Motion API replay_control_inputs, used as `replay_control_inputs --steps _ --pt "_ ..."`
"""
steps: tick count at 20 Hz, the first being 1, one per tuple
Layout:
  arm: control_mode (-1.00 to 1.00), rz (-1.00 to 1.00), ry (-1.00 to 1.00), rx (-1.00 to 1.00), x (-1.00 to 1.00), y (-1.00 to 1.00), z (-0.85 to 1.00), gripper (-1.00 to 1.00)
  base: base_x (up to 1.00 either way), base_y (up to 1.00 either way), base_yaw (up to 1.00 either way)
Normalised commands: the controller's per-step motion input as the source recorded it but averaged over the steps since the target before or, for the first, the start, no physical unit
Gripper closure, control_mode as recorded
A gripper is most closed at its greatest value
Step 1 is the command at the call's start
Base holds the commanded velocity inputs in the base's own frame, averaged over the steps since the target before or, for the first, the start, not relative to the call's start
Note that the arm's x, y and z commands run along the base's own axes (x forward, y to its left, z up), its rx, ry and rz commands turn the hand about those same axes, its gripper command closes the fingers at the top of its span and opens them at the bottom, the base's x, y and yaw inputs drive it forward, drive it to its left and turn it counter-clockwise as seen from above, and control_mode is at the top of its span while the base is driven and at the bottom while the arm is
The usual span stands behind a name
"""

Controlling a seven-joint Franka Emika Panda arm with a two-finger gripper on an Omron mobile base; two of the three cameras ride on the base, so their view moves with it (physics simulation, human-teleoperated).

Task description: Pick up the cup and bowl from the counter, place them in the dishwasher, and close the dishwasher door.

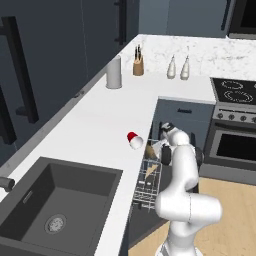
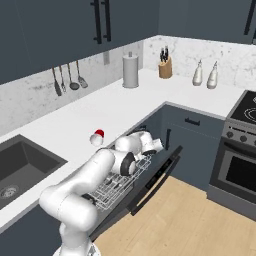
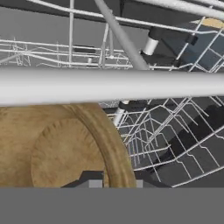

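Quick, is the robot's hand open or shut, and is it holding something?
Gripper: nearly shut, its tips pinching the rim of the shallow tan-brown round bowl inside the dishwasher's light wire rack.

No readable text, label, brand name, number or sign appears anywhere in these views. The cup (image 1: 134,140) lying on the counter (image 1: 95,130) has a plain, mostly white wall and one red end with no printing. The grey canister (image 1: 114,73) near the counter's back edge is unmarked, and so are the two pale bottles (image 1: 178,68) by the back corner. The stove (image 1: 234,112) has a row of knobs on its front, but any markings around them are too small to make out. The bowl (image 3: 61,148) in the dishwasher (image 2: 131,182) rack shows bare wood grain only.
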Motion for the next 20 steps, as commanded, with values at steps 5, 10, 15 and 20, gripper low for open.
replay_control_inputs --steps 5,10,15,20 --pt "-1.0 -0.23 0.09 0.0 0.49 0.03 -0.35 -1.0 0.0 0.0 0.0" --pt "-1.0 -0.16 0.14 0.0 0.24 0.0 -0.22 -1.0 0.0 0.0 0.0" --pt "-1.0 -0.1 0.08 0.0 -0.05 -0.07 -0.01 -1.0 0.0 0.0 0.0" --pt "-1.0 -0.08 0.0 0.0 -0.64 -0.12 0.38 -1.0 0.0 0.0 0.0"
